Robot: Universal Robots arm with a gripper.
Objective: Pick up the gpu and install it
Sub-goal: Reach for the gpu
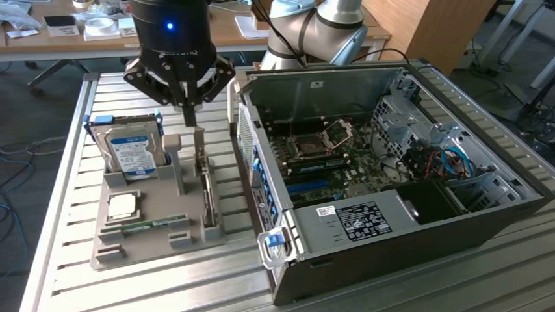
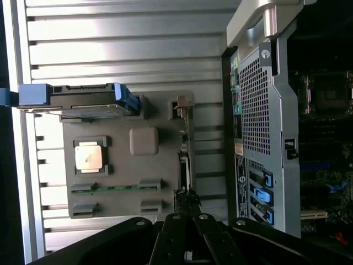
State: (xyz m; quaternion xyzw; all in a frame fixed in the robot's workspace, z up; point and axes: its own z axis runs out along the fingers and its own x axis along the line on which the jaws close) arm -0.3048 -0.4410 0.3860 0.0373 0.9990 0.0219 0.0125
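The gpu point(image 1: 207, 195) stands on its edge in a slot along the grey holder tray point(image 1: 143, 250), on the side nearest the computer case. From the wrist it appears as a thin dark strip point(image 2: 185, 165). My gripper point(image 1: 188, 119) hangs just above the gpu's far end with its black fingers pressed together, shut, and nothing shows between them. In the wrist view the gripper point(image 2: 185, 229) points along the card's edge. The open computer case point(image 1: 347, 218) lies at the exterior view's right with its motherboard point(image 1: 325, 162) exposed.
The tray also carries a silver hard drive point(image 1: 130, 151) with blue rails, a square processor chip point(image 1: 121, 207) and a slim green memory stick point(image 1: 147, 225). A grey upright post point(image 1: 173, 162) stands beside the gpu. Everything rests on a slatted metal table point(image 1: 173, 286).
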